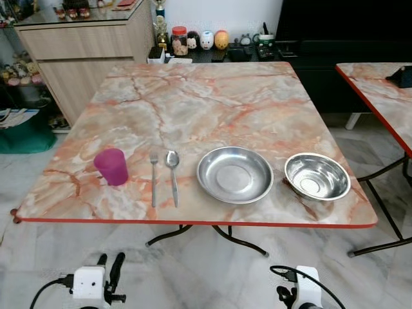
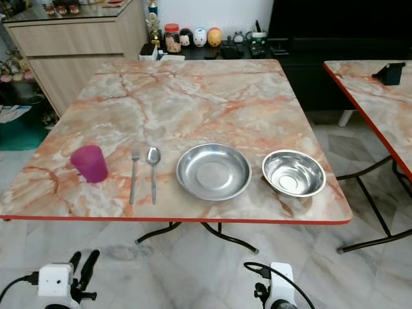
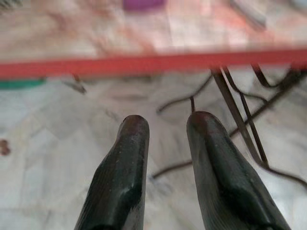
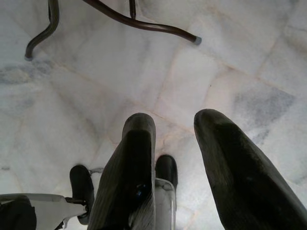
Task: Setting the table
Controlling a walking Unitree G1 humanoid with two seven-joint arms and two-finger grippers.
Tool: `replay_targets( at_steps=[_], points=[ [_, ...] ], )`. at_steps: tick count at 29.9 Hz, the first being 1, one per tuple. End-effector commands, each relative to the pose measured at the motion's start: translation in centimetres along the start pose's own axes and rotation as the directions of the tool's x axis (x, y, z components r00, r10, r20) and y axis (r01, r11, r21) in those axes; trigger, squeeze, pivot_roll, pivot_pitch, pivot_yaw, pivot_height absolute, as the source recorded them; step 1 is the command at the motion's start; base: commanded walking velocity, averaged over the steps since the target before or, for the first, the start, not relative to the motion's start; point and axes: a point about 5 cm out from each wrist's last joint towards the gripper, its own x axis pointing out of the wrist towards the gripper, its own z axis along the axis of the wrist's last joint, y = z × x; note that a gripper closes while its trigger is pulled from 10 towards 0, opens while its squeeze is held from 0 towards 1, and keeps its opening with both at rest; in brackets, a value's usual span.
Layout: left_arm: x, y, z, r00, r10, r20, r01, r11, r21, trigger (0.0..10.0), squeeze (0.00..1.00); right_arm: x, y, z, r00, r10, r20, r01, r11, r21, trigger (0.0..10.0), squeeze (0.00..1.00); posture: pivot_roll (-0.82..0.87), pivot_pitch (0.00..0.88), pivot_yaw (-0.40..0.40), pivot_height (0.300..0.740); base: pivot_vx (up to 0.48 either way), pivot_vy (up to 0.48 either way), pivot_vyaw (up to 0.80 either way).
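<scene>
Left eye view: cup (image 1: 111, 166), fork (image 1: 153, 178), spoon (image 1: 172, 175), plate (image 1: 234, 174), bowl (image 1: 317, 176) line the tabletop (image 1: 193, 103) (near edge); left claw (image 3: 165, 127) and right claw (image 4: 175, 129) hang apart, empty.

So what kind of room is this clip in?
Probably a home dining or living area: a marble-patterned folding table laid with a plate and bowl, and a wooden sideboard beside it.

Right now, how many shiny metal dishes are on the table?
2. A shallow steel plate sits near the front edge, right of the spoon and fork. A deeper steel bowl sits to its right, near the table corner. None looks hidden.
</scene>
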Motion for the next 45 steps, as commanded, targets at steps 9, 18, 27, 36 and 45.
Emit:
replay_targets(
  at_steps=[9, 18, 27, 36, 45],
  points=[
    [4.3, 1.3, 9.4, 0.939, 0.191, 0.286, -0.199, 0.980, -0.002, 10.0, 0.00, 0.0, 0.0, -0.2, 1.000, 0.003, -0.008, -0.003, 1.000, -0.012, 10.0, 0.00, 0.00, 0.000, -0.006, 0.740, 0.000, 0.000, 0.00],
    [7.0, -1.9, 12.1, 0.941, -0.009, 0.338, 0.006, 1.000, 0.013, 10.0, 0.00, -0.1, -0.1, -0.2, 1.000, -0.015, -0.002, 0.015, 1.000, 0.010, 10.0, 0.00, -0.02, 0.000, 0.012, 0.740, 0.000, 0.000, 0.00],
    [7.9, -4.1, 11.9, 0.949, -0.106, 0.298, 0.122, 0.992, -0.036, 10.0, 0.00, 0.0, -0.1, 0.1, 0.999, -0.042, 0.004, 0.042, 0.998, 0.037, 10.0, 0.00, -0.04, 0.000, 0.023, 0.740, 0.000, 0.000, 0.00],
    [8.1, -4.1, 12.0, 0.948, -0.119, 0.296, 0.137, 0.990, -0.041, 10.0, 0.00, -0.2, -0.6, -0.6, 0.999, -0.044, -0.005, 0.044, 0.998, 0.052, 10.0, 0.00, -0.04, 0.000, 0.022, 0.740, 0.000, 0.000, -0.41],
    [8.2, -4.4, 11.7, 0.950, -0.134, 0.284, 0.152, 0.987, -0.045, 10.0, 0.00, -0.2, -0.6, -0.6, 0.999, -0.047, -0.002, 0.047, 0.998, 0.038, 10.0, 0.00, -0.04, 0.000, 0.020, 0.740, 0.000, 0.000, -0.36]
  ],
)
